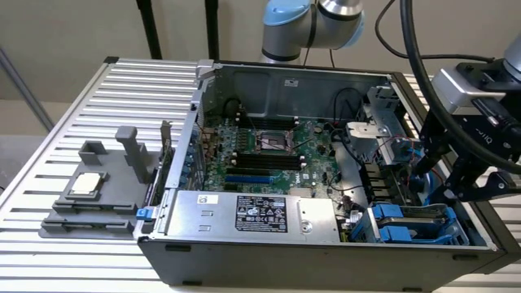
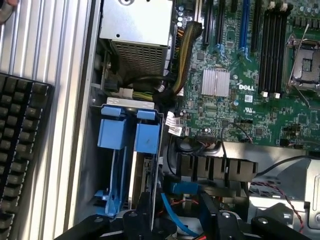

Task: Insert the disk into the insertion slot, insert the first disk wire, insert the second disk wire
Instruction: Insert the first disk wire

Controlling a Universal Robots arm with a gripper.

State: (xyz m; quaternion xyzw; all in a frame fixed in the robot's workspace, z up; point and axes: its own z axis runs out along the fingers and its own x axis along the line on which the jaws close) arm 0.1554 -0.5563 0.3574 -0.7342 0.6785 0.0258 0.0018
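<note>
Hovering beside the slot (image 2: 112,132), where the disk (image 2: 142,175) already sits on edge, the gripper (image 2: 177,200) holds its jaws apart astride a blue wire (image 2: 172,216), apparently lined up on its connector.

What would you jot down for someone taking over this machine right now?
Gripper: open, low inside the computer case, with a blue wire between its fingers; it does not look gripped.
Disk: looks seated in the insertion slot.
Done: apparently the disk step.
Left: the wires; whether either is plugged in can't be told.
</note>
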